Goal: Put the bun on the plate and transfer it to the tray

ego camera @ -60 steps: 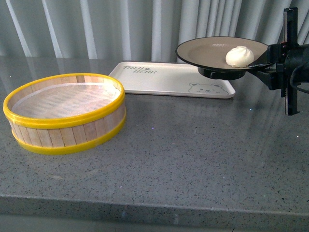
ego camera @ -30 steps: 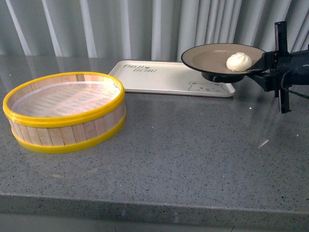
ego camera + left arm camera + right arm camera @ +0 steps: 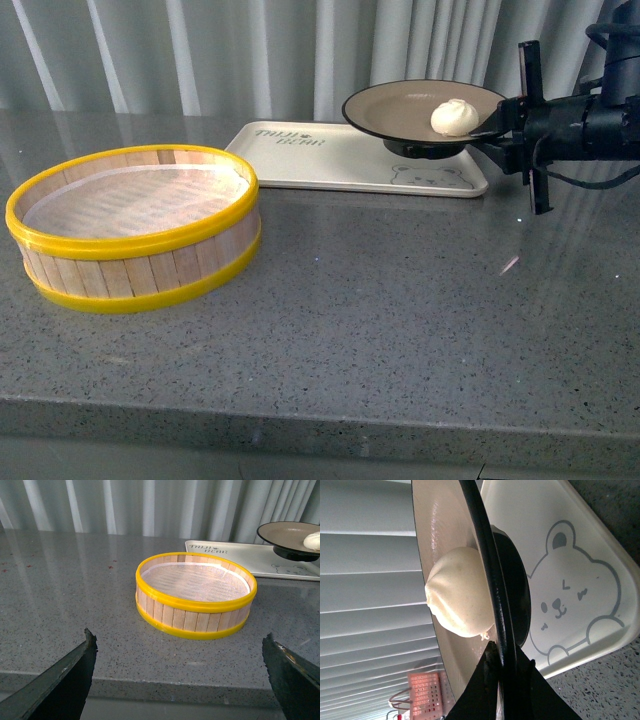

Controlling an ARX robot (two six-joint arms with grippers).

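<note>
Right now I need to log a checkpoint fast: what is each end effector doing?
Left end effector: open, holding nothing.
Right end effector: closed on the rim of the plate, which carries the bun above the tray.

Tray (image 3: 330, 160) partly behind plate (image 3: 400, 108)

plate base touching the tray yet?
Cannot tell. In the front view the plate base overlaps the tray with no visible gap; the right wrist view hides the underside. The right gripper holds the rim.

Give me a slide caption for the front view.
Right gripper carries the plate with the bun above the tray.
</note>
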